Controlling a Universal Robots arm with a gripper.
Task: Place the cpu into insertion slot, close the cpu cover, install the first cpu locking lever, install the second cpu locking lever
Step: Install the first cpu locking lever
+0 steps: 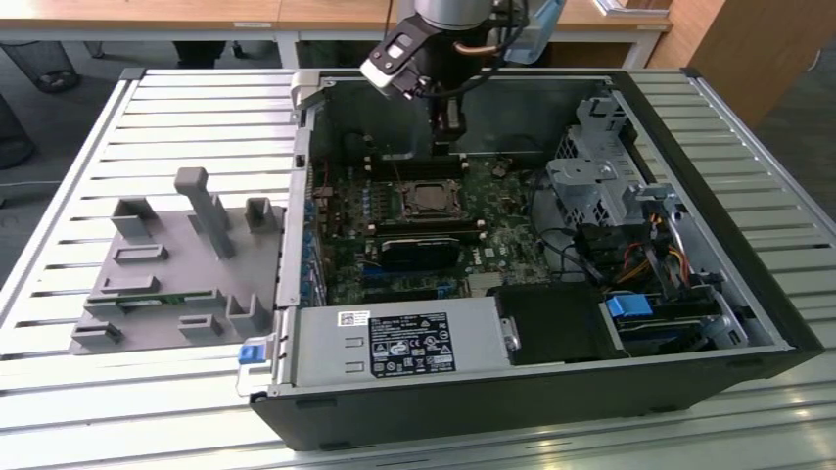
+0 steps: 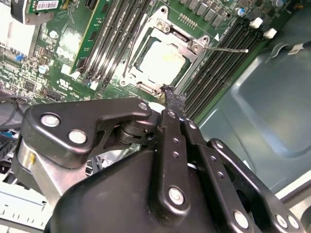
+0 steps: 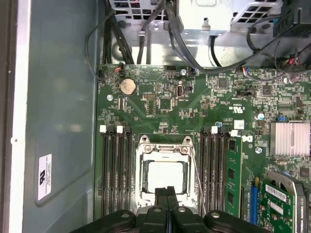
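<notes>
End effector (image 3: 167,190) fingers pressed together, empty | hides one edge of cpu (image 3: 165,175) | cpu cover (image 3: 164,147) frames it

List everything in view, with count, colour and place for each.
slatted table: one, silver-grey, under everything
computer case: one, black, open, on the table
jig: one, grey, on the table at the exterior view's left of the case
power supply: one, grey, in the case's near corner
circuit board: one, green, inside the case
cpu: one, silver-grey, inside the cpu cover's cut-out
cpu cover: one, silvery, lying flat around the cpu
memory slots: several, black, on both sides of the cover
coin battery: one, silver, on the board
cables: several, black, beyond the board's edge
arm: one, grey, above the case
gripper: one, black, shut, tip near the cover's edge
</notes>
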